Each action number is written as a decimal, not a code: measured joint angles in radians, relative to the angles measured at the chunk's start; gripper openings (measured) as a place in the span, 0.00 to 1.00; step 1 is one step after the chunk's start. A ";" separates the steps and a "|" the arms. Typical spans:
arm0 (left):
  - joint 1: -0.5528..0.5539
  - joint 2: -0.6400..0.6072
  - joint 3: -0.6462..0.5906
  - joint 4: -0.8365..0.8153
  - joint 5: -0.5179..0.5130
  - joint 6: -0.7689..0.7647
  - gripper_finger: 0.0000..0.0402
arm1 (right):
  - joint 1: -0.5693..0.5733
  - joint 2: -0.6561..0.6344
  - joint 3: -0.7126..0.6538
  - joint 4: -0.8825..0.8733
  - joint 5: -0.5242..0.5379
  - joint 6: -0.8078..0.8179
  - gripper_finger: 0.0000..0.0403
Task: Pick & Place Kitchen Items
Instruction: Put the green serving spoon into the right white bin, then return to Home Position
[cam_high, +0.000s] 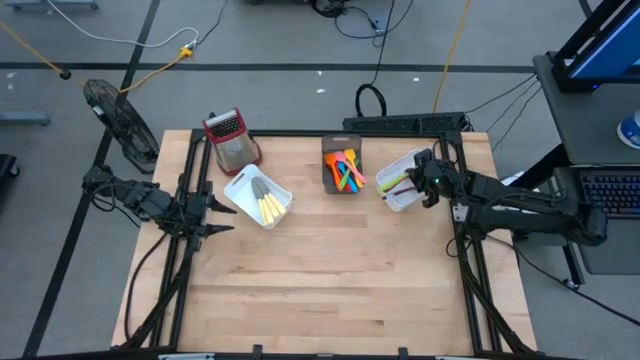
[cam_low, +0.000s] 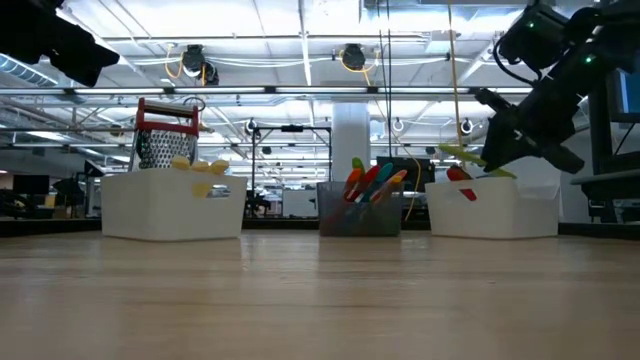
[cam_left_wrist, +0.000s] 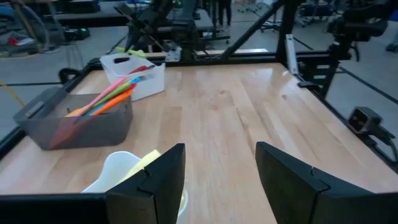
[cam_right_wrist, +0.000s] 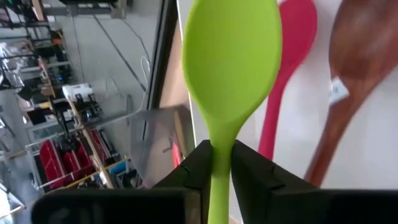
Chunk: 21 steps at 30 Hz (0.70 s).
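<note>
Pale wood table (cam_high: 330, 270), left gripper (cam_high: 222, 216) apart, right gripper (cam_right_wrist: 221, 163) clamped on green spoon (cam_right_wrist: 231, 62), fluorescent-lit workshop behind.

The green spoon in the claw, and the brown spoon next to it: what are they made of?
The green spoon looks like silicone or soft plastic: smooth, evenly coloured, matte with a mild sheen. The right gripper pinches its handle. The brown spoon looks wooden: streaky grain, warm uneven brown.
</note>
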 joint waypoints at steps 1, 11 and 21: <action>0.000 0.000 0.000 0.000 -0.012 0.000 0.50 | -0.013 0.000 0.000 0.001 0.000 -0.010 0.14; 0.000 0.000 0.000 0.000 -0.077 -0.002 0.50 | -0.103 0.000 0.000 0.002 -0.025 -0.092 0.16; 0.000 0.000 0.000 0.013 -0.077 -0.026 0.50 | -0.113 0.001 0.000 0.190 -0.115 -0.273 0.14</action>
